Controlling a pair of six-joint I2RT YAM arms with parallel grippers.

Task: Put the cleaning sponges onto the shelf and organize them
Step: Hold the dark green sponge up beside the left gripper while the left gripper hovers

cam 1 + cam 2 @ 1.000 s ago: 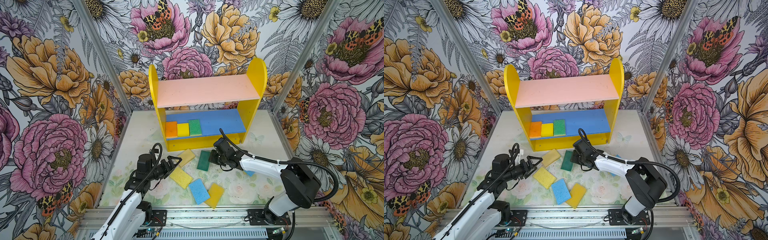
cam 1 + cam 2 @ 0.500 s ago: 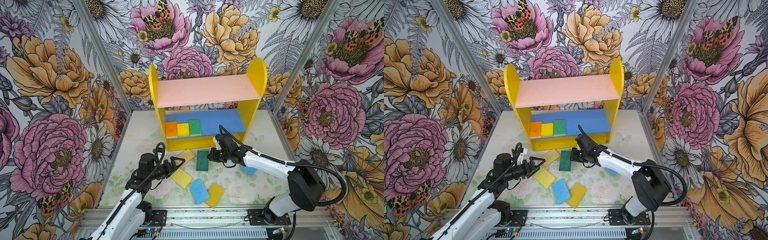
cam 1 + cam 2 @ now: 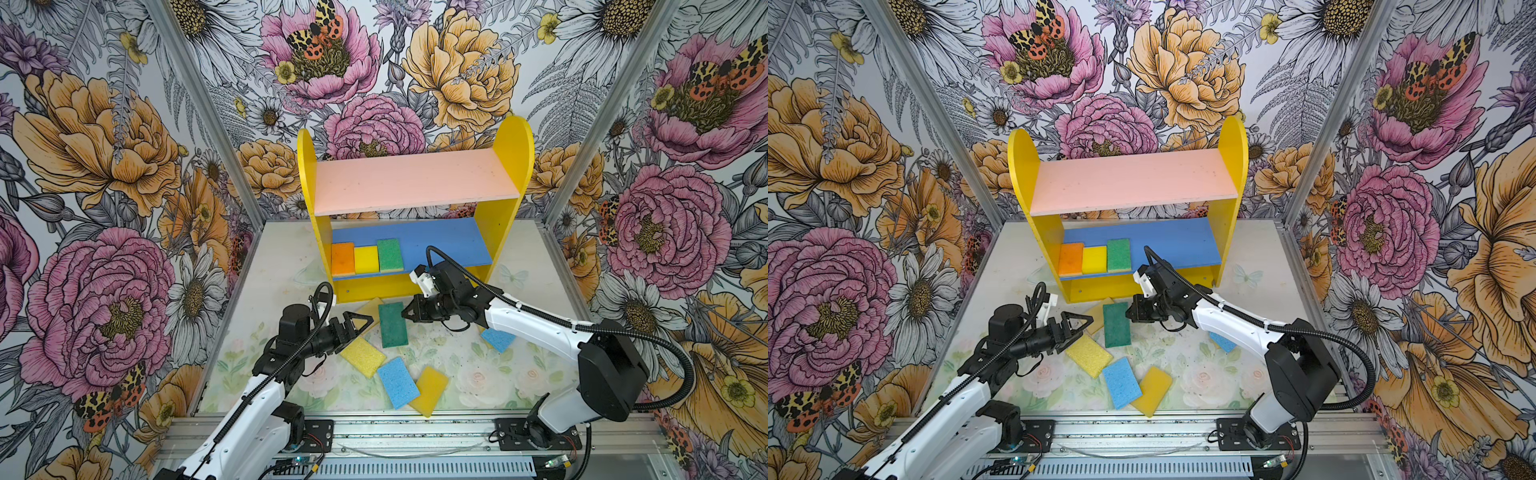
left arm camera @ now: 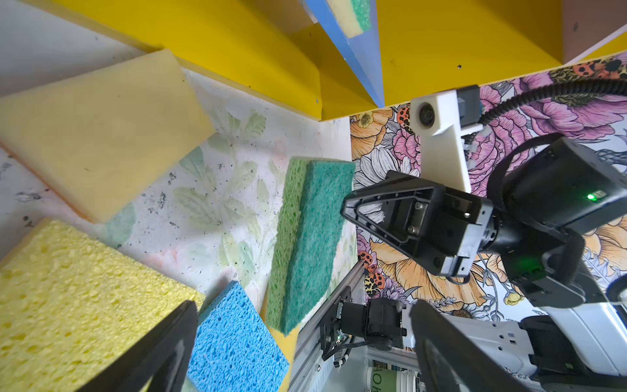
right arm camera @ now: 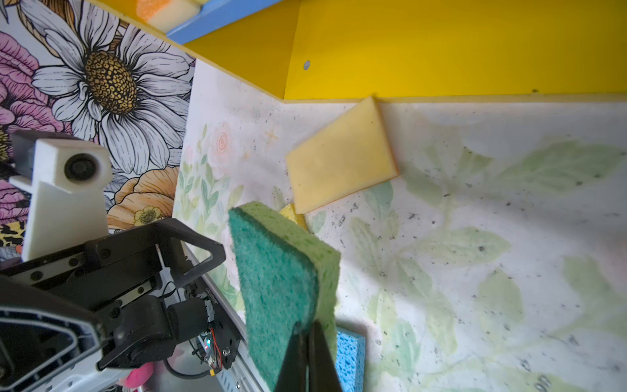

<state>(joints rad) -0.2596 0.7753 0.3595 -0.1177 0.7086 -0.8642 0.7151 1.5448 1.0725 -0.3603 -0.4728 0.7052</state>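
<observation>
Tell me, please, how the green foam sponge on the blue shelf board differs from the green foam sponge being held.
The shelved green sponge lies flat on the blue board beside a yellow sponge; the held green sponge is pinched at one end by the right gripper, off the table. The shelved one looks lighter green. Both are rectangular.

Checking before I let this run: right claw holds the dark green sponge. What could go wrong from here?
1. The right claw pinches the dark green sponge only at one end; it could swing or slip.
2. The open left claw sits close beside that sponge and could be clipped on the way to the shelf.
3. Held tilted, the sponge may catch the front edge of the blue lower board.
</observation>
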